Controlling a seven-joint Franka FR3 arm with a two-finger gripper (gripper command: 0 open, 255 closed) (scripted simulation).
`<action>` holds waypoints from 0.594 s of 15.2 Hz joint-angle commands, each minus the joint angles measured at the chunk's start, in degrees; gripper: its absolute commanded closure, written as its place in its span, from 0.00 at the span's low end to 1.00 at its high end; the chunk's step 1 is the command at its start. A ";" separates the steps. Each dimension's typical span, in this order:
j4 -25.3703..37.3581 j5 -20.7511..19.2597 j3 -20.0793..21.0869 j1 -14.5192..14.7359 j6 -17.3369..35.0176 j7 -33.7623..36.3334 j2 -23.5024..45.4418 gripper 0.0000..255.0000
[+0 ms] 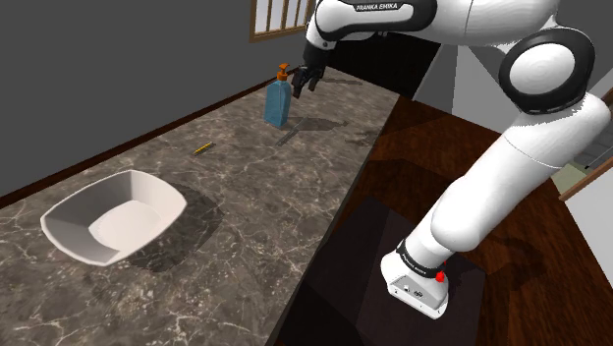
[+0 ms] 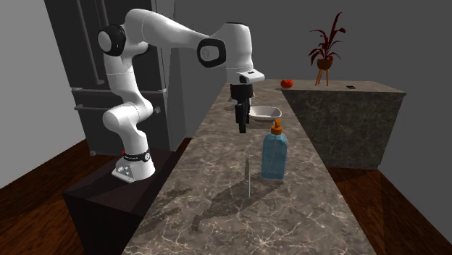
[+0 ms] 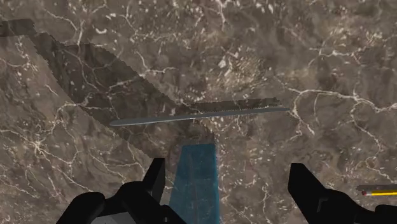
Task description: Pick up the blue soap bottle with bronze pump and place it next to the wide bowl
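Obs.: the blue soap bottle [image 1: 278, 103] [image 2: 274, 158] [image 3: 198, 184] stood upright on the brown marbled worktop [image 1: 246, 231] [image 2: 217, 221] [image 3: 95, 51], with an orange-brown pump [image 1: 283, 71] [image 2: 275, 129] on top. The white bowl [image 1: 113, 218] [image 2: 265, 111] sat on the same worktop, well apart from the bottle. In the shoulder view the bowl was at lower left and the bottle at upper middle.

Jaws: wide apart, holding nothing. They pointed down and hung above the worktop. In the second exterior view they were about level with the pump, to its left and clear of it. In the wrist view the bottle showed between the two black fingers [image 3: 154, 181], nearer one of them, and neither was on it.

A thin grey stick [image 1: 285, 138] [image 2: 248, 177] [image 3: 197, 114] lay flat on the worktop just beside the bottle. A yellow pencil [image 1: 202, 147] [image 3: 378, 191] lay farther off, between bottle and bowl in the shoulder view.

The white arm [image 1: 521, 147] [image 2: 145, 29] reached over from its dark stand [image 1: 393, 246] [image 2: 109, 199] beside the worktop.

Background: a red fruit [image 2: 287, 83] and a red-leaved potted plant [image 2: 326, 51] stood on a second worktop [image 2: 348, 116]. A window [image 1: 280, 15] was in the wall behind the bottle.
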 commanded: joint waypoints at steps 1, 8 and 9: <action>3.89 0.12 -0.16 -0.11 0.85 -0.90 3.66 0.00; 13.12 0.61 -0.40 -0.60 2.88 -2.95 12.84 0.00; 12.71 0.64 -0.40 -0.60 3.55 -2.96 13.10 0.00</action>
